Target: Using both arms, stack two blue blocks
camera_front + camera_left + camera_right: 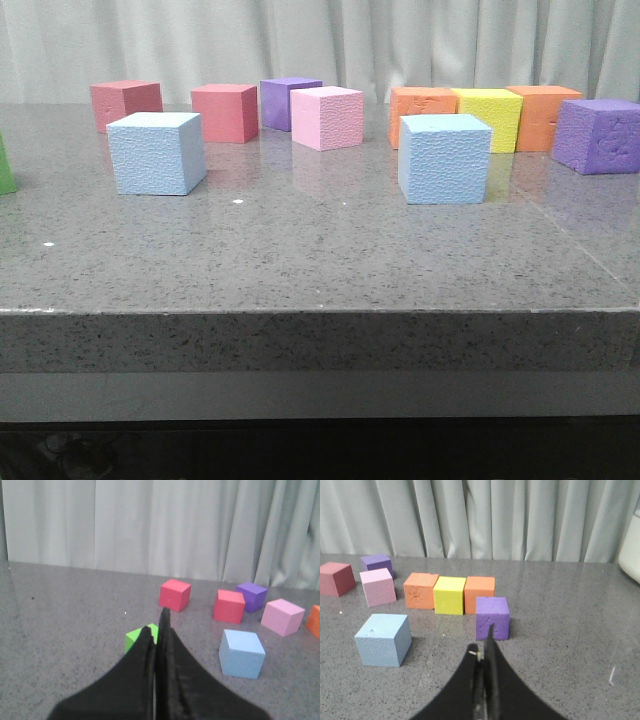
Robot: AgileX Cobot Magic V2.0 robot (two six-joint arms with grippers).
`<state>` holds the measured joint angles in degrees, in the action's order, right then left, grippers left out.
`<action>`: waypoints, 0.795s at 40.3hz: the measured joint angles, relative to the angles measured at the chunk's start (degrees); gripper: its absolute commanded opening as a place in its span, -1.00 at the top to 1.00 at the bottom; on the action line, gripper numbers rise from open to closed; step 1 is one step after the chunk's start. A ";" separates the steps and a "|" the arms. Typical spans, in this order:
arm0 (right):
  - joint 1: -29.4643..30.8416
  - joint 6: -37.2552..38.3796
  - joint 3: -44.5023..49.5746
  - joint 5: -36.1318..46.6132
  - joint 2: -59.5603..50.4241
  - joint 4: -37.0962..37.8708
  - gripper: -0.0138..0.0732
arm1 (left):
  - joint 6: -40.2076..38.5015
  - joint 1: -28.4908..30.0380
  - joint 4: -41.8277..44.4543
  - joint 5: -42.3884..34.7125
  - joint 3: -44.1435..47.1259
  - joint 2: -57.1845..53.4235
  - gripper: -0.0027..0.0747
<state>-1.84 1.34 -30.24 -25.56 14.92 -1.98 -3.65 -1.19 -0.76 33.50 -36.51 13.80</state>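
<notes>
Left block: pale sky-blue pebbled foam cube (156,152), toward the tabletop's left edge.
Right block: matching sky-blue foam cube (444,158), right of centre, well apart.
Left gripper (159,630): clenched, empty.
Right gripper (484,652): clenched, empty.

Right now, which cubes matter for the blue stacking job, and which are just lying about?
Job:
left blue block
right blue block

Lying about:
two red cubes
pink cube
two purple cubes
two orange cubes
yellow cube
green cube
</notes>
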 measured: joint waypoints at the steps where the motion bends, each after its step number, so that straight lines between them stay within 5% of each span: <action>1: 0.00 0.00 -0.70 -0.63 0.84 0.00 0.84 | 0.00 0.00 0.00 1.10 -1.09 1.36 0.98; 26: 0.00 0.00 -3.20 -5.14 11.79 0.08 0.83 | 0.00 0.00 0.00 6.86 -2.16 14.07 0.96; 32: 0.00 0.00 -3.20 -8.38 11.79 0.08 0.48 | 0.00 0.00 0.00 6.86 -2.16 14.22 0.48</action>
<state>-1.84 1.34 -33.44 -33.94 26.71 -1.90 -3.65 -1.19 -0.76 40.36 -38.67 28.02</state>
